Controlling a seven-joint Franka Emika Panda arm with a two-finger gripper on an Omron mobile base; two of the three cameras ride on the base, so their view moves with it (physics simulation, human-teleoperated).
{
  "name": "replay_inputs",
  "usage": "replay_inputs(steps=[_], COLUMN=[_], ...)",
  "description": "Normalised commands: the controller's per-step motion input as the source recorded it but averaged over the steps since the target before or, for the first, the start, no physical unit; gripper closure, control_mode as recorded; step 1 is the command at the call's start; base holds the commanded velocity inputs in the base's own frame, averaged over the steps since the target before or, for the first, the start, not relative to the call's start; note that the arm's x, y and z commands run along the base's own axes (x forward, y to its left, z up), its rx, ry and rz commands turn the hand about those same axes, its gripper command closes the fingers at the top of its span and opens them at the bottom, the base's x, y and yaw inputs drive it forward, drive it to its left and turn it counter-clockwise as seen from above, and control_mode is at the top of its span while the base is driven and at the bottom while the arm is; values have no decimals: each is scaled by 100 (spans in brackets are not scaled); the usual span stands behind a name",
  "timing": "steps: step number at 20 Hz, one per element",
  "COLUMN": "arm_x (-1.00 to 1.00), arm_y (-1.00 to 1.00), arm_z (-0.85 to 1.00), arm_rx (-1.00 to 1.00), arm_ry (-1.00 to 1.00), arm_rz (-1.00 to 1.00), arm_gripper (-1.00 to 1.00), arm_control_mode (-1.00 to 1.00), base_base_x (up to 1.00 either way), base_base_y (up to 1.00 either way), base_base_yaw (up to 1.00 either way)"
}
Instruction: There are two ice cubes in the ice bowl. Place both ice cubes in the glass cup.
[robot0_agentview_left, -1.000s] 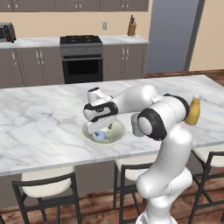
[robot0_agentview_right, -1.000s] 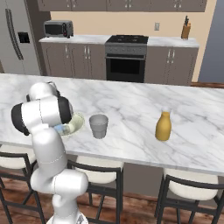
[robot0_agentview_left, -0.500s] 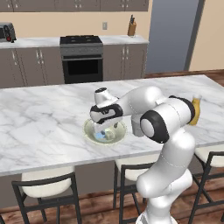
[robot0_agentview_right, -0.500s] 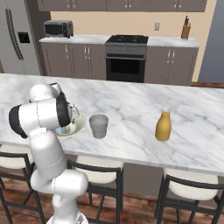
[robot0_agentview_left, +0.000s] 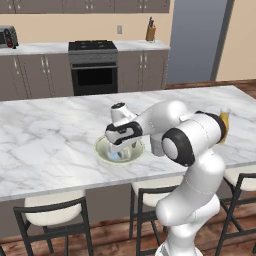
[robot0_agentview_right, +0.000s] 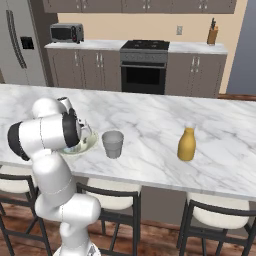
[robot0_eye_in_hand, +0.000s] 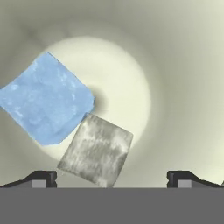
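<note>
Jaws set wide apart: in the hand view the gripper (robot0_eye_in_hand: 112, 177) shows one dark tip at each lower corner, nothing between them. Just ahead, on the pale floor of the ice bowl (robot0_eye_in_hand: 183, 87), lie the two ice cubes. One ice cube (robot0_eye_in_hand: 46, 98) looks pale blue and mottled, tilted like a diamond. The other cube (robot0_eye_in_hand: 96, 148) reads grey-white and streaky, lying nearest the tips, its upper corner touching the blue one.

From the left base view, the gripper (robot0_agentview_left: 121, 145) reaches down into the ice bowl (robot0_agentview_left: 102, 150), which sits on the marble surface (robot0_agentview_left: 45, 145); a small blue patch shows inside the bowl.

From the right base view, the bowl (robot0_agentview_right: 90, 143) is mostly hidden behind the arm. The glass cup (robot0_agentview_right: 113, 144) stands upright just beside it, and an orange bottle (robot0_agentview_right: 186, 144) stands well apart.
</note>
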Motion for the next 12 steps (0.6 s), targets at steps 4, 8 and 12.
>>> replay_inputs(steps=[4,8,12], arm_x=[-22,1,6], arm_y=[0,4,1], arm_z=[0,-1,-9], arm_rx=[0,0,0], arm_ry=[0,-2,-2], arm_rz=[0,0,0], arm_gripper=[-100,-100,-100], arm_control_mode=[-100,-100,-100], base_base_x=[0,0,0], base_base_y=[0,0,0], base_base_yaw=[0,0,0])
